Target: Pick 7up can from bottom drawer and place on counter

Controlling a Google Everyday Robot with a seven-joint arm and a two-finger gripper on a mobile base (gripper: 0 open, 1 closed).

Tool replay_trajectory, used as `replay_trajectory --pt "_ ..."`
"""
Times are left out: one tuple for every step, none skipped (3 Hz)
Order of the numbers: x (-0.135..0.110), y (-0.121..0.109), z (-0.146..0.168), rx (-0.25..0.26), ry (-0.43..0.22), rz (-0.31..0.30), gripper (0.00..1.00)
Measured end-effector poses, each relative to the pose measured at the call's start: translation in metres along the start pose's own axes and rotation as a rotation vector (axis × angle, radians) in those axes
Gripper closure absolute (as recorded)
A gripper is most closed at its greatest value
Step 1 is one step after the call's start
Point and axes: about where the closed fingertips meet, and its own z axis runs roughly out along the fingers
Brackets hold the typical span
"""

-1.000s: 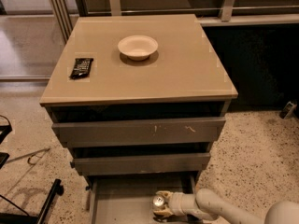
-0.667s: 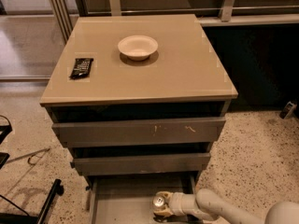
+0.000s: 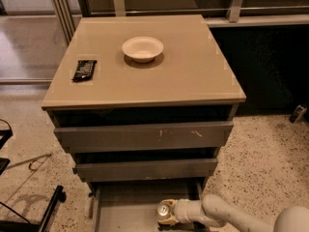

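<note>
The bottom drawer (image 3: 125, 204) is pulled open under the two scratched grey drawers. The 7up can (image 3: 165, 210) stands inside it near its right side; I see its silver top with the pull tab. My gripper (image 3: 166, 214) reaches in from the lower right on a white arm and sits at the can, around it as far as I can see. The beige counter (image 3: 193, 66) is above, with free surface on its right half.
A cream bowl (image 3: 142, 48) stands at the back middle of the counter. A dark snack bar (image 3: 84, 70) lies near its left edge. A black stand (image 3: 48, 214) is on the floor at lower left. Speckled floor lies to the right.
</note>
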Motion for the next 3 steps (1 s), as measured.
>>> replay_trajectory --pt "-0.023 0.011 -0.01 -0.063 -0.002 -0.01 1.0" --pt "-0.069 0.014 -0.04 -0.083 0.006 -0.03 1.0" --pt "-0.139 0.022 -0.078 -0.042 0.022 -0.053 1.0"
